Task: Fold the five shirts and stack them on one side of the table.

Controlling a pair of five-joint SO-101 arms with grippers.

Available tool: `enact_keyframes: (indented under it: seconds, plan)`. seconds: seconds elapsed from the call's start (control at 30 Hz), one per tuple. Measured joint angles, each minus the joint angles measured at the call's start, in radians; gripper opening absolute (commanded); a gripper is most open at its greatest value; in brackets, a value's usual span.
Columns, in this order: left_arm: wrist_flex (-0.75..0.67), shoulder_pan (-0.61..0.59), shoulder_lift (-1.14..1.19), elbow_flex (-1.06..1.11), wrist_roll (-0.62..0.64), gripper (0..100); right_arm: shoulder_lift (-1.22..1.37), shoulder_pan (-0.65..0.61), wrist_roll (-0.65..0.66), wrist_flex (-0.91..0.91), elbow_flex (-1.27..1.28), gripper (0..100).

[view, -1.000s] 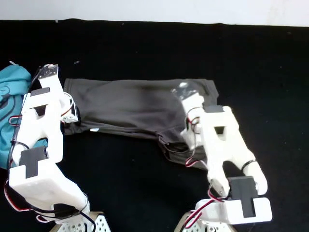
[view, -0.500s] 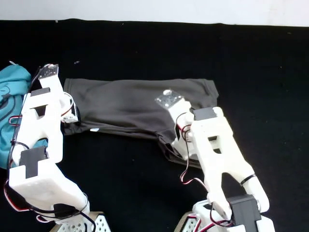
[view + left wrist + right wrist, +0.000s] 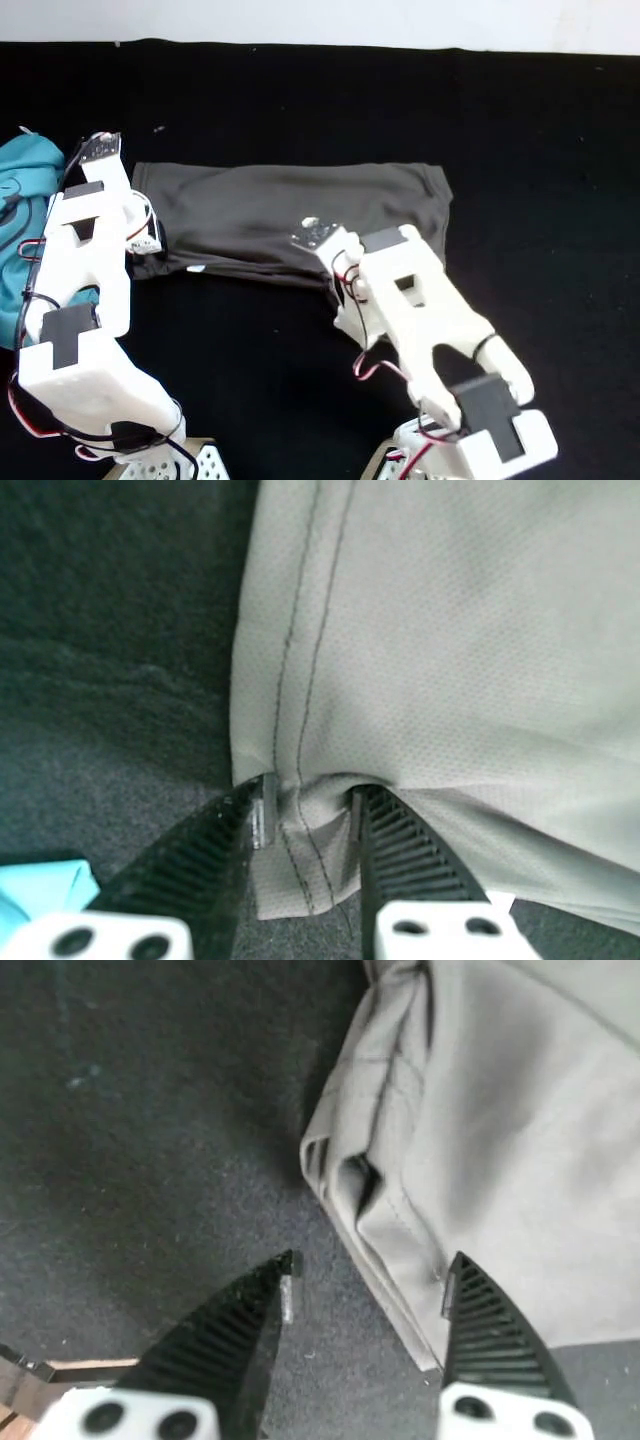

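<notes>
The grey shirt point(image 3: 280, 210), spread on the table point(image 3: 520, 120), has its hem between the left gripper's parted jaws. The right gripper point(image 3: 370, 1280), jaws apart astride the shirt's bunched corner, should be closed on all layers.

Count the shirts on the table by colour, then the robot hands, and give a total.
Grey shirts: 1, the grey shirt, laid out flat.
Teal shirts: 1, the teal shirt, bunched at the side.
Robot hands: 2, the left hand and the right hand.
Total: 4.
</notes>
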Motion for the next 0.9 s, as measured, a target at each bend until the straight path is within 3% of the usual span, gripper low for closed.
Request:
enact_keyframes:
  seconds: [0.2, 0.4, 0.67, 0.9]
  plan:
    - [0.000, 0.000, 0.000, 0.000, 0.000, 14, 0.137, -0.006, 0.000, -0.066, -0.003, 22.1]
    - [0.000, 0.000, 0.000, 0.000, 0.000, 14, 0.226, 0.049, 0.000, -0.104, -0.049, 0.7]
    - [0.000, 0.002, 0.000, 0.002, 0.000, 14, 0.269, 0.186, 0.002, -0.074, -0.161, 0.5]
    - [0.000, 0.002, 0.000, 0.002, 0.000, 14, 0.287, 0.296, 0.002, 0.049, -0.443, 0.5]
